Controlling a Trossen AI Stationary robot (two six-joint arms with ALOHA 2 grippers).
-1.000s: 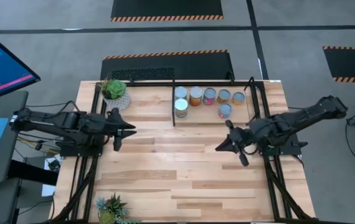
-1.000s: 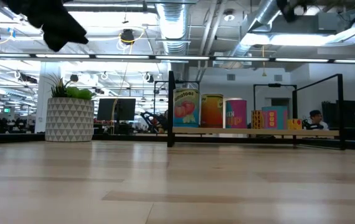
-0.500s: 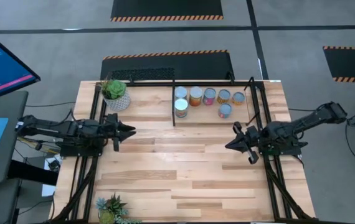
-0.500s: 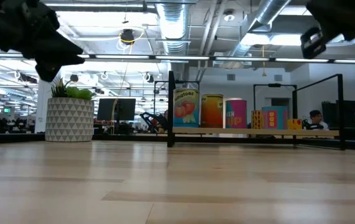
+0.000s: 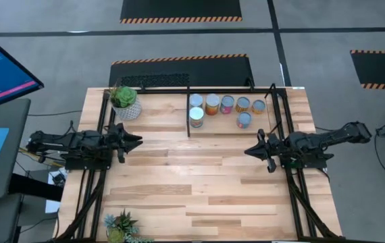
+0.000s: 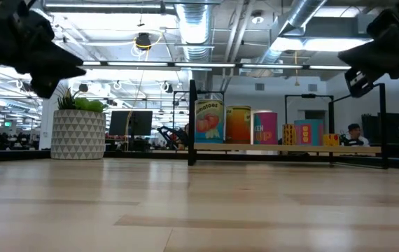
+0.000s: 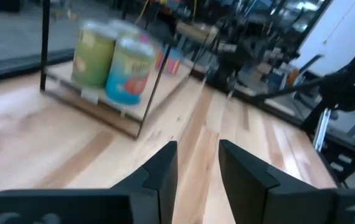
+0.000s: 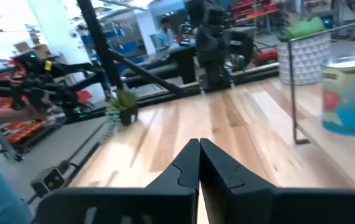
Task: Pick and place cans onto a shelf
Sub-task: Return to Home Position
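Observation:
Seven cans (image 5: 227, 104) stand upright on the shelf (image 5: 223, 127), a light-wood bay bounded by black rods at the table's far side. Five stand in the far row and two (image 5: 196, 117) (image 5: 244, 120) in front. In the low view about six cans (image 6: 239, 124) show side by side. My left gripper (image 5: 137, 140) hovers near the table's left edge, open by a narrow gap (image 7: 198, 163) and empty. My right gripper (image 5: 248, 150) hovers near the right edge, shut (image 8: 199, 152) and empty. Both are above the table and apart from the cans.
A potted plant in a white pot (image 5: 123, 100) stands at the far left beside the shelf, and another plant (image 5: 119, 226) at the near left corner. Bare wood (image 5: 192, 175) lies between the arms. A monitor (image 5: 3, 67) stands off the table's left. A person (image 6: 354, 131) sits far behind.
Both arms have come down and drawn back, the left gripper slightly toward the table's left edge, the right gripper toward the right edge. The right gripper has dropped into the low view from above. The cans have stayed in place.

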